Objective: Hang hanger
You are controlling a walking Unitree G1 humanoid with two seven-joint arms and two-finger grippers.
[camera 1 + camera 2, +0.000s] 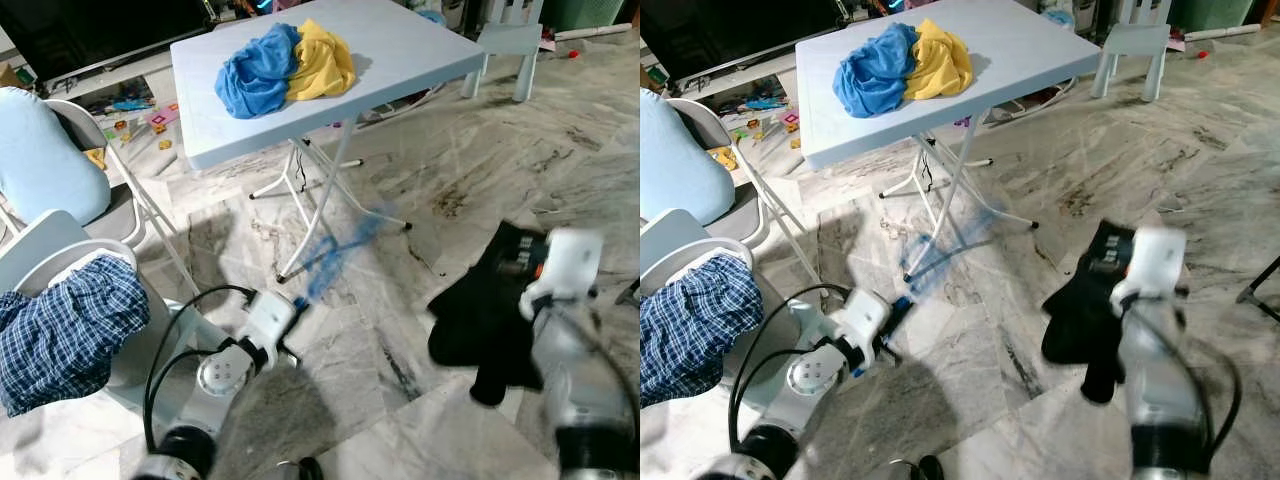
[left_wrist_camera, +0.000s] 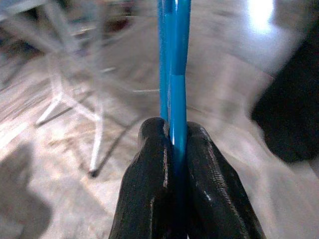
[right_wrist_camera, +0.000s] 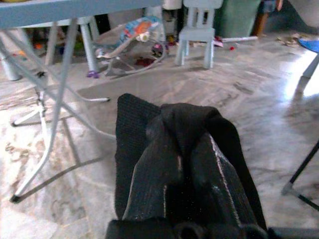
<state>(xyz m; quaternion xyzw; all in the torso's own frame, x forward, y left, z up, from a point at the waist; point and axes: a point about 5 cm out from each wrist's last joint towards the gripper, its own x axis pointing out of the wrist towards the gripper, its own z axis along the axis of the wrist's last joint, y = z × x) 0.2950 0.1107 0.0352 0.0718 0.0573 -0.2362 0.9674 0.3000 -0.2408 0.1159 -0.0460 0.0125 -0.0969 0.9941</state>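
Note:
A blue hanger (image 2: 174, 59), blurred by motion in the eye views (image 1: 335, 255), is clamped between the fingers of my left gripper (image 2: 177, 137), low over the marble floor in front of the folding table. My right gripper (image 3: 182, 149) is shut on a black garment (image 1: 485, 310) that hangs from it over the floor to the right. In the right wrist view the black garment (image 3: 149, 119) drapes over the fingers and hides their tips.
A light blue folding table (image 1: 400, 50) stands ahead with a blue and a yellow garment (image 1: 285, 65) piled on it. A bin with a plaid shirt (image 1: 60, 330) in it is at the left. A small stool (image 1: 510, 45) stands far right.

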